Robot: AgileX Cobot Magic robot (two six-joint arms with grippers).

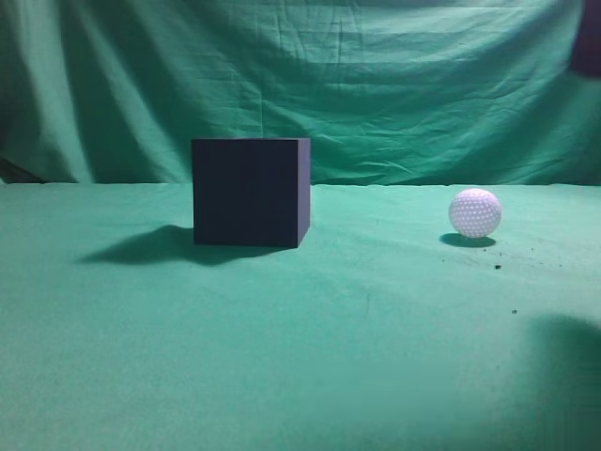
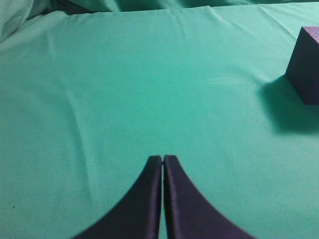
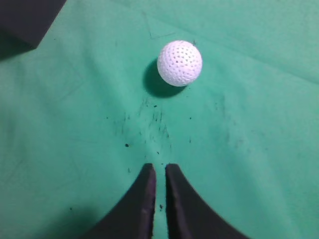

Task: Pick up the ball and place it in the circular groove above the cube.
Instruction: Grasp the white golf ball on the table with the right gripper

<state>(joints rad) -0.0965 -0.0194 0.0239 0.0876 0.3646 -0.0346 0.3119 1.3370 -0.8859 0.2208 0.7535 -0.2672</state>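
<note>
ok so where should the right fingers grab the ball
Across its widest middle, one finger on each side. The ball is round, so any opposite pair of points works, but pinching above or below the middle would likely squeeze it out. It sits free on the cloth with open space all round, so coming down from above with the right gripper looks simplest.

Dim, soft-focus frames; light from the right throws the cube [image 1: 251, 192] shadow leftward
</note>
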